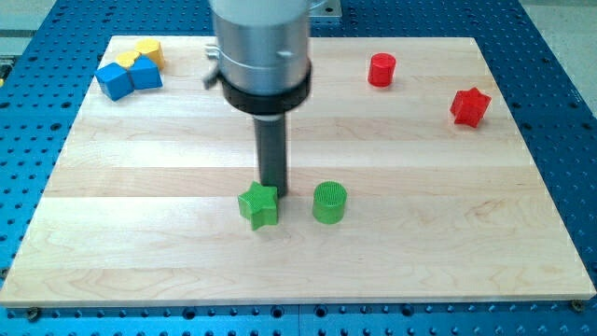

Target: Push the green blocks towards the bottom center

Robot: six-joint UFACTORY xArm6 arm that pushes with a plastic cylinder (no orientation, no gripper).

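Observation:
A green star block (258, 205) lies on the wooden board (140, 233) a little left of the view's centre, low down. A green cylinder (329, 202) stands just to its right, apart from it. My tip (275, 189) is at the star's upper right edge, touching or nearly touching it, and left of the cylinder. The rod rises straight up to the grey arm body (261, 47) at the view's top.
A red cylinder (381, 70) and a red star (470, 106) sit at the upper right. Two blue blocks (128, 77) and two yellow blocks (147, 50) cluster at the upper left corner. A blue perforated table (569, 140) surrounds the board.

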